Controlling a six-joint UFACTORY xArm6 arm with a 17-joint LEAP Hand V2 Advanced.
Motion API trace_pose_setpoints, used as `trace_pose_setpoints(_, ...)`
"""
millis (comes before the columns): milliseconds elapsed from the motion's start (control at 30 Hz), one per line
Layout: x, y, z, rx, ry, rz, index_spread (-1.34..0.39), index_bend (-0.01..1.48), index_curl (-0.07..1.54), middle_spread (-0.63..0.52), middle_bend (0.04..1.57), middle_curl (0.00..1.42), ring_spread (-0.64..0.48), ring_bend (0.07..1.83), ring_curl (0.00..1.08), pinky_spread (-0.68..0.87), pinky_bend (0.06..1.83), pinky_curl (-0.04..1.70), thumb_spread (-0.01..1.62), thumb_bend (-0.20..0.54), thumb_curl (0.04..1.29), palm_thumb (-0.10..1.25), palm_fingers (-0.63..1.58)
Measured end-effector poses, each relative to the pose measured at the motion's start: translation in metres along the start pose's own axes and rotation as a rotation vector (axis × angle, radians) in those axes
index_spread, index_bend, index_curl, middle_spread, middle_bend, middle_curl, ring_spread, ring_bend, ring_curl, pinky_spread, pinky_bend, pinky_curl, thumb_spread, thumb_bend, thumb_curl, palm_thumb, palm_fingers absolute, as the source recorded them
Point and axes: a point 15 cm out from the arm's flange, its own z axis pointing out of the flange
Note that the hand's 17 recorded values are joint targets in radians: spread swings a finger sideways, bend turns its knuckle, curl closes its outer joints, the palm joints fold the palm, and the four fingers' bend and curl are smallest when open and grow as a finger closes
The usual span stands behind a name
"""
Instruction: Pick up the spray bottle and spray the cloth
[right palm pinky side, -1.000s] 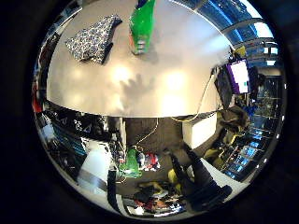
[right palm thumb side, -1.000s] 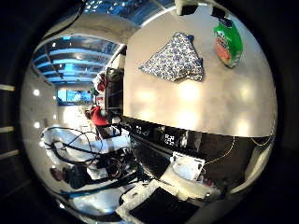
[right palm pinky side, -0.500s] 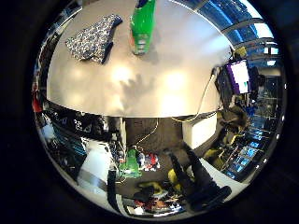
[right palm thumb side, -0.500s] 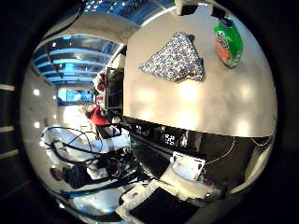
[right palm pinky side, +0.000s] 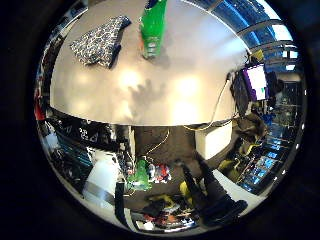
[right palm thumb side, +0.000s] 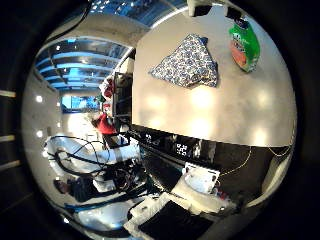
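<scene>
Green spray bottle (right palm pinky side: 153, 27) upright beside patterned cloth (right palm thumb side: 187, 62) on the table (right palm pinky side: 190, 95); both look the same size as before, suggesting no visible approach. Hand's finger state cannot be told.

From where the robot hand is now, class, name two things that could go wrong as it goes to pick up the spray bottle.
1. The green spray bottle stands upright and tall on the table; a sideways knock could tip it.
2. The patterned cloth lies apart from the bottle, crumpled beside it, so a poorly aimed spray might wet the table instead.
</scene>
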Motion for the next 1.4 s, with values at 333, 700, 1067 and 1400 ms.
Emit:
trace_pose_setpoints(333, 0.044, -0.012, -0.016, 0.139, -0.094, 0.186, -0.26, 0.14, 0.26, 0.02, 0.24, 0.35, 0.14, 0.28, 0.27, 0.44, 0.36, 0.31, 1.05, -0.024, 0.27, 0.38, 0.2)
trace_pose_setpoints(700, 0.099, -0.035, -0.012, 0.205, -0.216, 0.322, -0.18, 0.15, 0.24, 0.11, 0.2, 0.34, 0.17, 0.3, 0.27, 0.42, 0.45, 0.33, 1.0, -0.031, 0.27, 0.34, 0.07)
trace_pose_setpoints(1067, 0.139, -0.06, 0.015, 0.31, -0.355, 0.399, -0.14, 0.14, 0.23, 0.2, 0.18, 0.31, 0.21, 0.27, 0.26, 0.4, 0.47, 0.32, 0.93, -0.031, 0.28, 0.27, -0.05)
trace_pose_setpoints(1400, 0.151, -0.074, 0.043, 0.393, -0.462, 0.451, -0.14, 0.14, 0.22, 0.22, 0.18, 0.29, 0.22, 0.27, 0.26, 0.4, 0.44, 0.32, 0.93, -0.03, 0.29, 0.29, -0.05)
